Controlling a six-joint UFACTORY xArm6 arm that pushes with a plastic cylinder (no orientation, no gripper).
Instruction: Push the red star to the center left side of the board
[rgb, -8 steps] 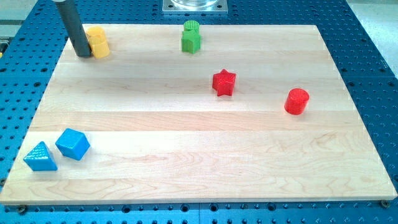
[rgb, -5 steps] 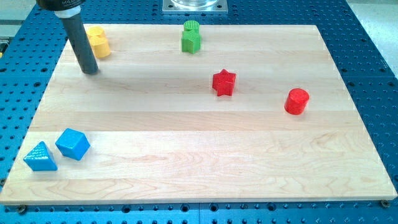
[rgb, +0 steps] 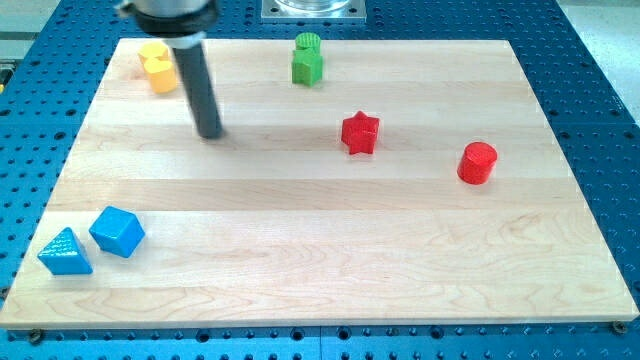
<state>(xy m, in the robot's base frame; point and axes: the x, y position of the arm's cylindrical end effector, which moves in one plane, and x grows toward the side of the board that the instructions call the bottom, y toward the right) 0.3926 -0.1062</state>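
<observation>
The red star (rgb: 360, 133) lies on the wooden board (rgb: 320, 250), a little right of centre in the upper half. My tip (rgb: 211, 133) rests on the board well to the star's left, at about the same height in the view, with open board between them. The dark rod rises from the tip toward the view's top left. The tip touches no block.
A yellow block (rgb: 158, 67) sits at the top left, up-left of the tip. A green block (rgb: 308, 59) stands at the top centre. A red cylinder (rgb: 477, 162) lies right of the star. A blue cube (rgb: 117, 231) and a blue triangle (rgb: 65, 252) sit at the bottom left.
My tip has moved right and down, away from the yellow block and toward the red star. No block has moved.
</observation>
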